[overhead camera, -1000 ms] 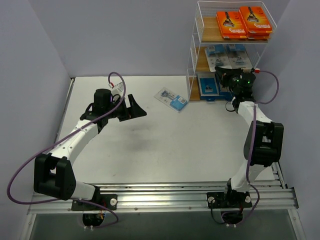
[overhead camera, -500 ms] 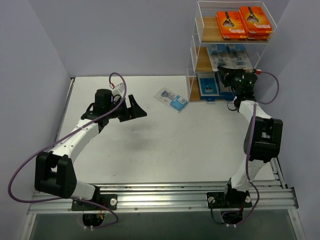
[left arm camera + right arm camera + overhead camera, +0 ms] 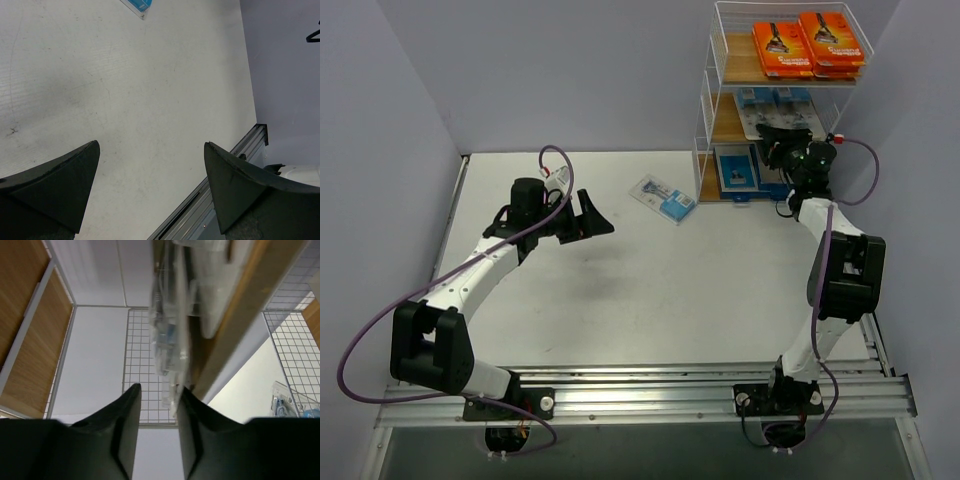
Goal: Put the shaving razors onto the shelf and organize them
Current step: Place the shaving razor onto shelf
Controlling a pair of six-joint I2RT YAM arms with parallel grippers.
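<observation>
White tabletop (image 3: 620,290) under grey walls (image 3: 570,70). Right gripper (image 3: 159,388), at the middle tier of a tall white wire shelf with wooden tiers (image 3: 738,62), has jaws narrowly parted around the edge of a clear plastic razor blister pack (image 3: 170,330); whether they grip it cannot be told. Best to release only once it rests flat, then withdraw straight. Left gripper (image 3: 151,145) hangs wide open, empty. One blue-carded blister pack (image 3: 662,199) lies on the tabletop nearby.

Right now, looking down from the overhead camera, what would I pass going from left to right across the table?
The left claw, standing open → a loose razor pack with a blue card, lying flat → the white wire shelf at the far right.
</observation>
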